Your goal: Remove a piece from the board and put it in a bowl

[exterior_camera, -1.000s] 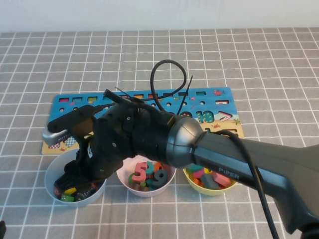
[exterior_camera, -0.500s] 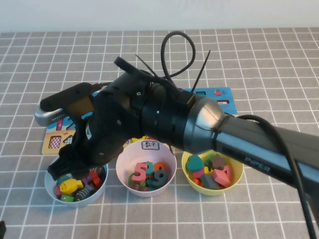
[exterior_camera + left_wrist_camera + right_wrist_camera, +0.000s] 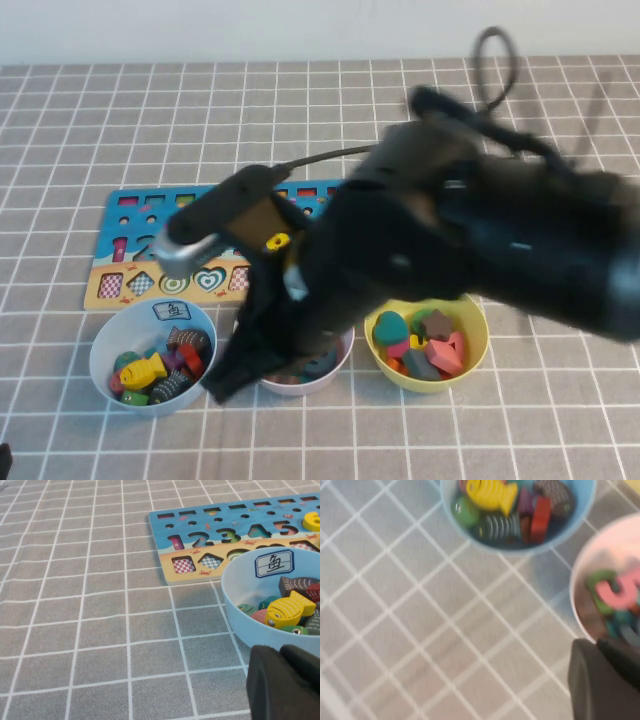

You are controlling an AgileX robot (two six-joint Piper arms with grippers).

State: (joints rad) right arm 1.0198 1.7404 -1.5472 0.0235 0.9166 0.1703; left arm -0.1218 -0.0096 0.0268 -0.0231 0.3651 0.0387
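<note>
Currently the piece (image 3: 192, 357), a small red block, lies inside the bowl (image 3: 110, 340), among a yellow fish, a green piece and dark striped fish pieces. In the right wrist view the same red block (image 3: 540, 516) rests against the inner wall of the pale blue bowl (image 3: 582, 510). The bowl stands on the counter (image 3: 80, 130) just in front of the board (image 3: 125, 245), at the robot's left end of a row of three bowls. Its white label faces away from the board.

The right gripper (image 3: 222, 378) has its jaws closed together and holds nothing. It hangs above the counter between the pale blue bowl and the white-pink bowl (image 3: 340, 352), clear of the pieces in both. The right arm (image 3: 480, 240) reaches across from the robot's right side, raised over the middle of the row and blurred. It hides the right half of the board and most of the white-pink bowl.

The left gripper (image 3: 285, 682) sits low beside the pale blue bowl (image 3: 235, 615) on the robot's near side; its jaws are closed.

The yellow bowl (image 3: 478, 345) stands at the robot's right end of the row and carries coloured shape pieces. The counter has a grey cover with a white grid.
</note>
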